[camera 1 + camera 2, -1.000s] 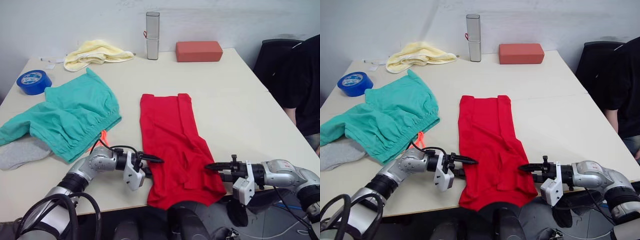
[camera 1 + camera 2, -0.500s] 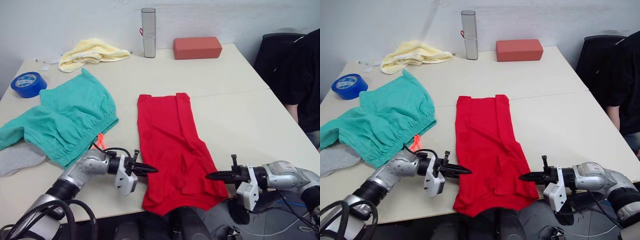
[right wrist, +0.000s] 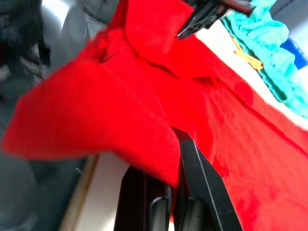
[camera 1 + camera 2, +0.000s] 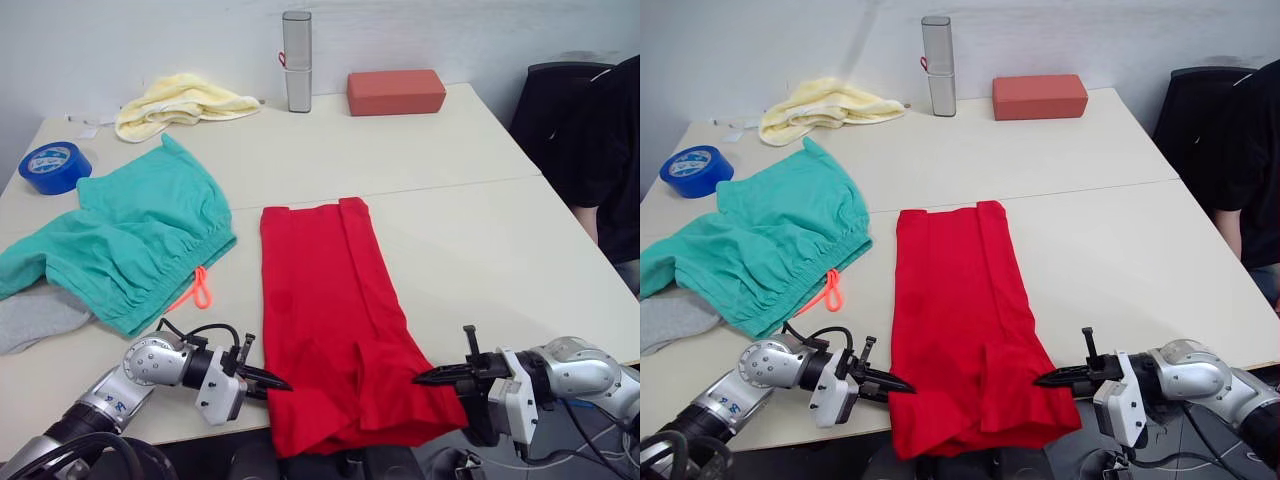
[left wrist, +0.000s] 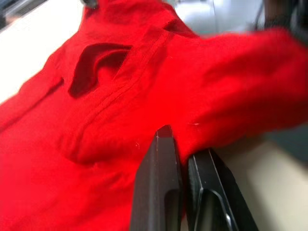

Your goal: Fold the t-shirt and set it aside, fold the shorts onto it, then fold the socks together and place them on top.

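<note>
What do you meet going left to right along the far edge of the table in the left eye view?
Blue tape roll → pale yellow cloth → silver upright case → red-brown block.

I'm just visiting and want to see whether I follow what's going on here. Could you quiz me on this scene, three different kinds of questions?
1. True or false: the t-shirt lies folded into a long strip.
2. Which garment lies partly on the socks? A) the shorts B) yellow cloth C) red block
3. Fill in: the left gripper and right gripper sit at the shirt's ____ end.

Key: 1 true; 2 A; 3 near.
</note>
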